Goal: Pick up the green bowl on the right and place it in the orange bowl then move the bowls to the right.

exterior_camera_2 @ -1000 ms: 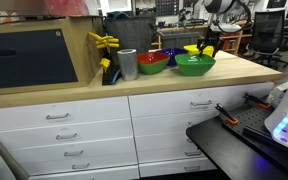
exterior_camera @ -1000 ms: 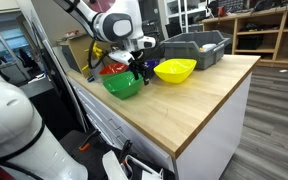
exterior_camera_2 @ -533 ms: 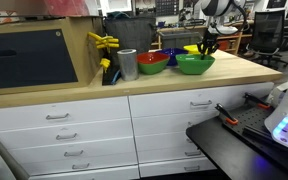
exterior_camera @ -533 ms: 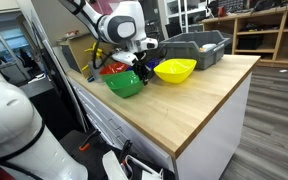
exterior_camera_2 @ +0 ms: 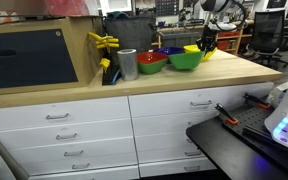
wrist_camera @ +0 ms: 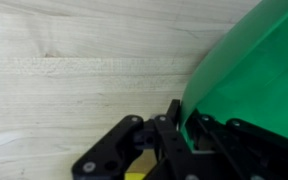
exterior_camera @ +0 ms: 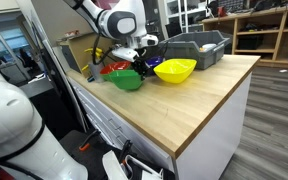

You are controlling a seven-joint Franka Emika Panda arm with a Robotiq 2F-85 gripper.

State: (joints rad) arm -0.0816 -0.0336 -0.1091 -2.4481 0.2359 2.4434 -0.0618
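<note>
The green bowl (exterior_camera: 129,80) (exterior_camera_2: 186,59) sits tilted on the wooden counter, held at its rim by my gripper (exterior_camera: 139,66) (exterior_camera_2: 205,44). In the wrist view the gripper (wrist_camera: 181,118) is shut on the green bowl (wrist_camera: 254,70), one finger outside the wall and one inside. The orange bowl (exterior_camera: 108,69) (exterior_camera_2: 152,62) rests on the counter right beside the green one, partly hidden behind it in an exterior view.
A yellow bowl (exterior_camera: 175,70) sits close by the gripper, with a grey bin (exterior_camera: 196,46) behind it. A dark-blue bowl (exterior_camera_2: 171,52), a metal cup (exterior_camera_2: 127,64) and yellow clamps (exterior_camera_2: 104,44) stand near the orange bowl. The counter's front edge (exterior_camera: 184,150) is near.
The jaws closed on the green bowl's rim. The bowl then tilted on the counter and shifted toward the orange bowl.
</note>
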